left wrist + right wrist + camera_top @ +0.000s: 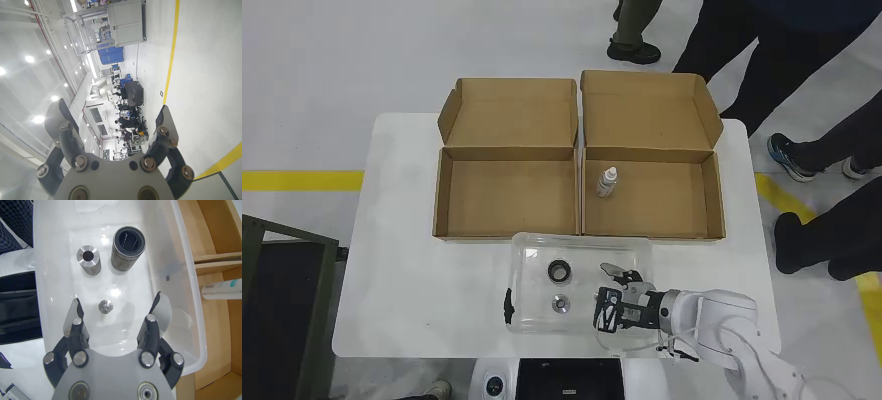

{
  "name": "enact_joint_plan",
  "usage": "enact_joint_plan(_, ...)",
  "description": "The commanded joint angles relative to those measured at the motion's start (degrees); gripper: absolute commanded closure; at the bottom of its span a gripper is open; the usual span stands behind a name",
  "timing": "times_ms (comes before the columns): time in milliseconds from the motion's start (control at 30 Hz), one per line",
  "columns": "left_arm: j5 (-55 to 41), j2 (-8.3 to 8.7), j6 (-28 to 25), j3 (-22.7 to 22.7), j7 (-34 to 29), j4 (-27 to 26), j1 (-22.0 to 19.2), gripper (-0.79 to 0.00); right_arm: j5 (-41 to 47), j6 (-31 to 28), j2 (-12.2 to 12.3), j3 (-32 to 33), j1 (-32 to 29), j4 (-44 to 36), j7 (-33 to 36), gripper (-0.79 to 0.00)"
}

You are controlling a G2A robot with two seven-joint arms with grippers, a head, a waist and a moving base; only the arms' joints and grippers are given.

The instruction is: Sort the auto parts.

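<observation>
Right gripper [117,298] is released, fingers spread wide, nothing between the pads. In your top view the right gripper [610,292] sits over the right end of the clear bin [582,237].

The clear bin [189,275] stands at the table's [402,250] near edge, about mid-width. There are three parts on its floor, all standing on end:
- small steel stud [105,306]: at the bin's right end, in line with the gap between the spread fingers and below them. Not touched.
- steel sleeve [88,260] with a centre bore: toward the bin's left end on the near side, apart from the stud. You see the same steel sleeve [559,304] from the top.
- linear bearing [128,251], the largest part, with a dark bore: just beside the sleeve on the far side, not touching it. From the top the linear bearing [560,270] is nearer the boxes.

Two cardboard boxes lie along the table's far edge, side by side, lids folded back. The left box [507,195] and right box [712,195] have a narrow gap between them. A bottle [606,181] stands in the right box, near its left wall but clear of it, about midway between front and back. The right wrist view catches the bottle [221,289] just past the bin's far wall.

Left gripper [112,105] is released too, jaws wide apart and holding nothing. It points out at the hall floor rather than at the table.
</observation>
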Motion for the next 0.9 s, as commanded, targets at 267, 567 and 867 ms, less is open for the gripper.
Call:
enact_joint_plan(267,0.0,0.00,0.0,0.0,0.0,0.0,0.0,-0.785,-3.2,0.2,0.0,-3.0,1.9,1.7,0.6,-0.523)
enact_joint_plan(567,0.0,0.00,0.0,0.0,0.0,0.0,0.0,-0.785,-5.8,-0.2,0.2,-4.7,2.6,2.7,0.8,-0.453)
enact_joint_plan(867,0.0,0.00,0.0,0.0,0.0,0.0,0.0,-0.785,-7.6,-1.0,0.4,-6.1,3.2,3.4,0.7,-0.314)
